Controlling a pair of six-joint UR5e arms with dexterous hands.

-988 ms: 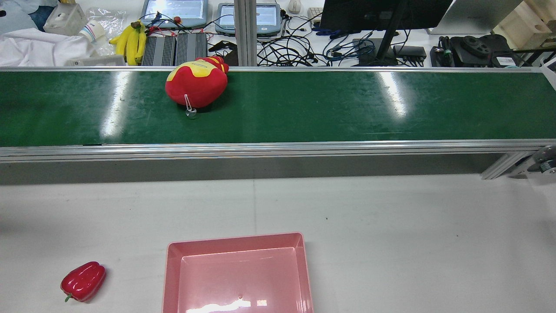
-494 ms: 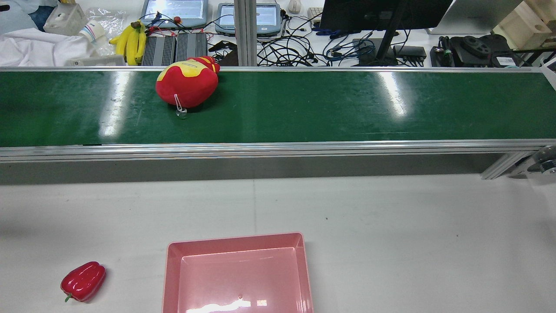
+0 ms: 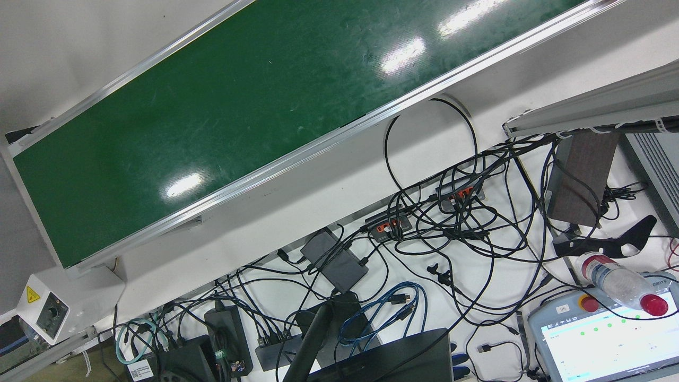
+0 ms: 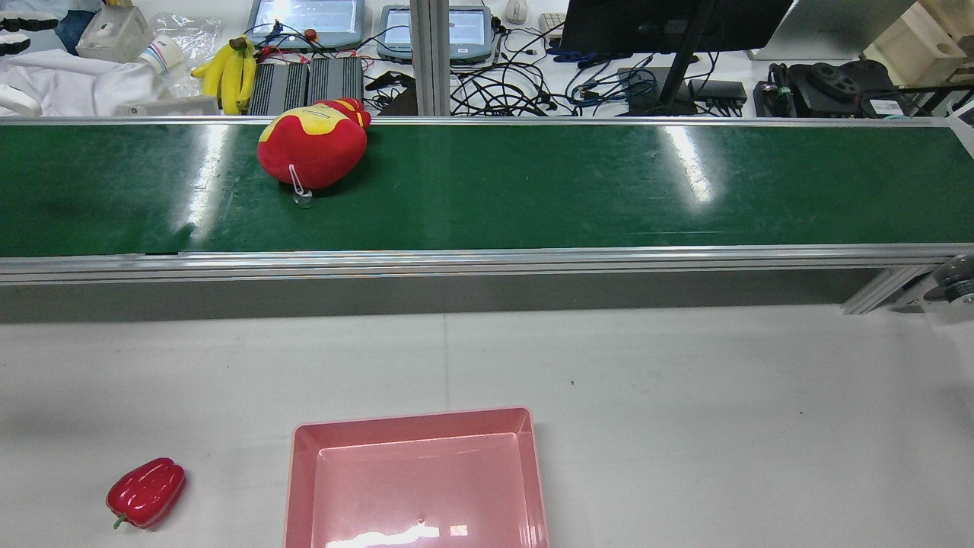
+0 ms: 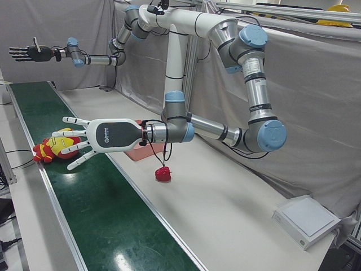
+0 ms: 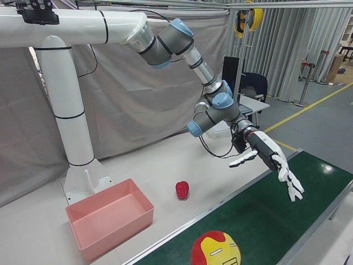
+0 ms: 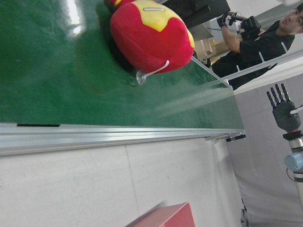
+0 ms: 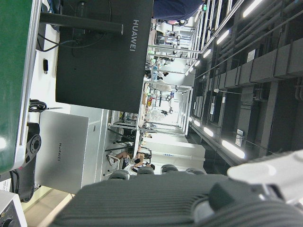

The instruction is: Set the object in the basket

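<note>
On the green conveyor belt [image 4: 487, 186], far side of the worktop [image 4: 685, 396], lies the red and yellow plush toy [image 4: 310, 148], its hang tag trailing toward the near rail. The left robot hand [image 5: 84, 142] hovers just beside it, fingers spread wide, holding nothing. The right robot hand [image 5: 25, 52] hangs high and well apart, also splayed and empty. Near the front waits the pink basket [image 4: 415, 426], empty, with a red pepper [image 4: 146, 492] on the worktop to its left. The reach looks like the step in hand. To do it well, I'd say bring the palm over the toy's rounded bulk, close around the soft body rather than the tag, and allow for belt drift. Squeeze firmly; plush compresses and can slip out.
</note>
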